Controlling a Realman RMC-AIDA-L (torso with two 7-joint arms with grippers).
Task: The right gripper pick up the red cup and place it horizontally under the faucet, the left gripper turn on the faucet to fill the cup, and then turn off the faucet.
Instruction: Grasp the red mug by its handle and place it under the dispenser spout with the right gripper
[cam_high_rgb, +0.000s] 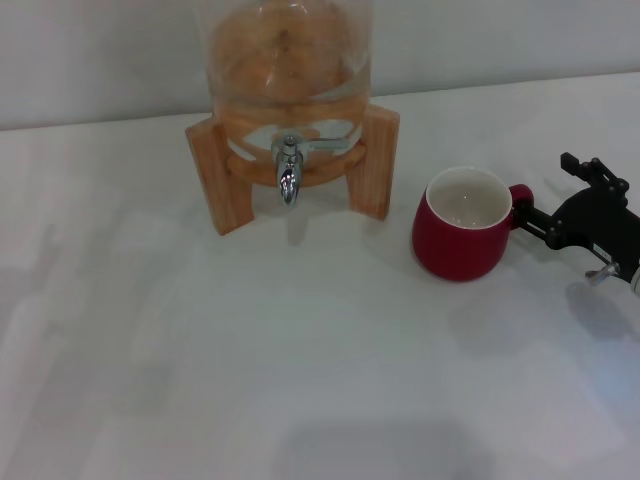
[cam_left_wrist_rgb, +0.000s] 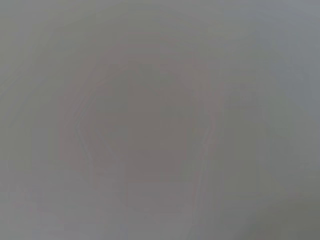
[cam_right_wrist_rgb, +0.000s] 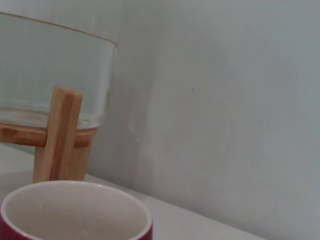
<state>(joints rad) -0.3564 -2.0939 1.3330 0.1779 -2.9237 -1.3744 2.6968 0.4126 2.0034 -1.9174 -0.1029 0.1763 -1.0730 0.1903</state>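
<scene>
Head view: white table (cam_high_rgb: 250, 380), right gripper (cam_high_rgb: 532, 222) open at red cup (cam_high_rgb: 462, 235) handle.

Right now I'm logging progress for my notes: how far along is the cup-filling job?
Early. Nothing is finished: the red cup stands upright on the table, off to the right of the faucet, not under it. In hand: the right gripper is at the cup's handle. Left: carrying the cup under the spout, then opening and closing the faucet. The left gripper is not in view.
</scene>
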